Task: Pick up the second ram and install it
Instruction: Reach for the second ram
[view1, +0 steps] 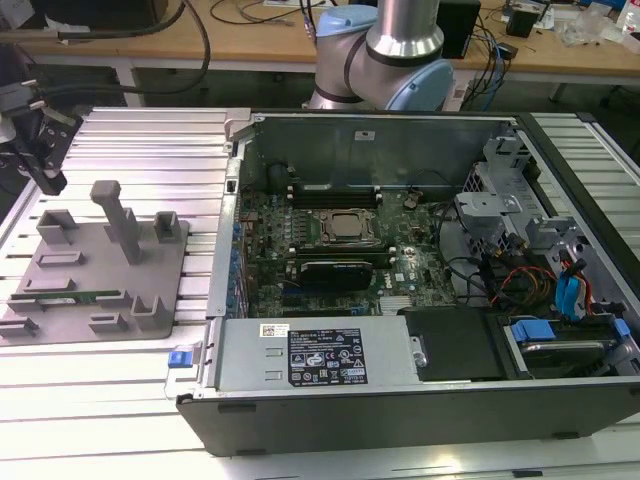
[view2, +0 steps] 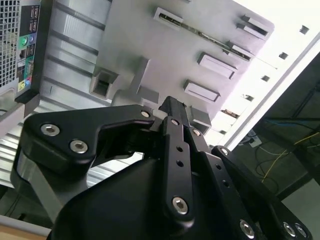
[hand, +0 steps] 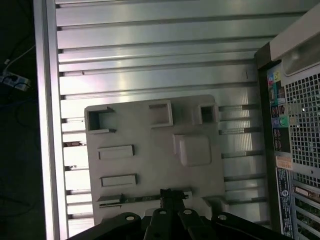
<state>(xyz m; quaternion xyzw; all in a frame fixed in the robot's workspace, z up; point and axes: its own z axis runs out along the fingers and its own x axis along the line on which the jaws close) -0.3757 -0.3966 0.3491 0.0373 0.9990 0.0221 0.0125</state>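
Exterior view: gripper (view1: 48, 175) hangs at exterior view's left, near grey fixture (view1: 100, 272). Ram (view1: 78, 296) lies in fixture slot, well apart from open case (view1: 330, 410).
Second wrist view: jaws pressed together, empty. Ram (view2: 205, 36) in slot.
First wrist view: ram (hand: 135, 199) on edge in slot, under closed tips.
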